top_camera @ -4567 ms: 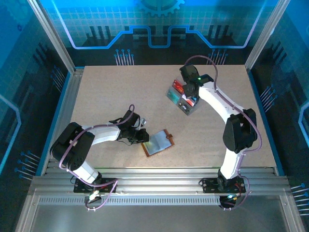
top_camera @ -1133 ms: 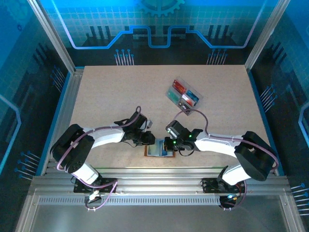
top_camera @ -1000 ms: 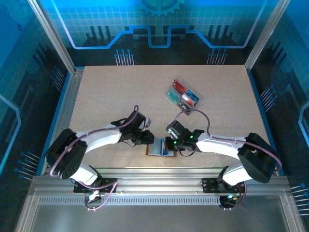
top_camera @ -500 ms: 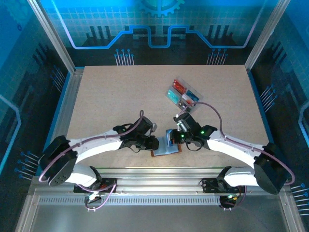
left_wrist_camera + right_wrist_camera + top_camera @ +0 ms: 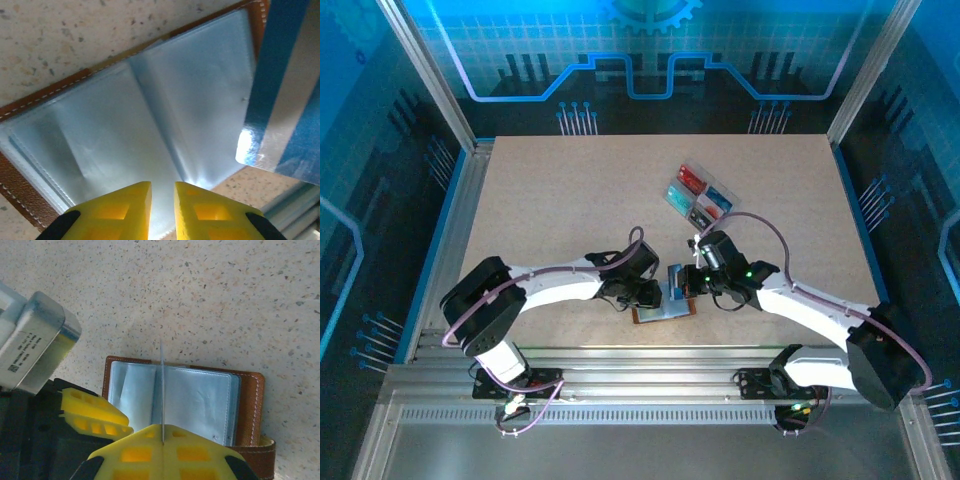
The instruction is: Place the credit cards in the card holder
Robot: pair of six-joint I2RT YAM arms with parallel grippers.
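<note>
- The speckled beige table [image 5: 550, 200] bears a clear plastic compartment tray [image 5: 698, 195] of credit cards, at 1 o'clock from the holder.
- The brown leather folding card holder [image 5: 205, 402] is laid open near the table's 6 o'clock edge.
- The left gripper [image 5: 162, 192] is set at its pale lining, fingers nearly together; whether anything is pinched cannot be told.
- A blue-and-silver plastic card [image 5: 280, 90] is clamped edge-down by the right gripper [image 5: 162, 436]; if the sleeve is missed, the card could buckle.

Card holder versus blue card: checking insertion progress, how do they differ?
The card holder lies open and flat; the blue card stands on edge over it in the right end effector. The card holder is brown leather; the blue card has a silver stripe. Both are rectangular.
</note>
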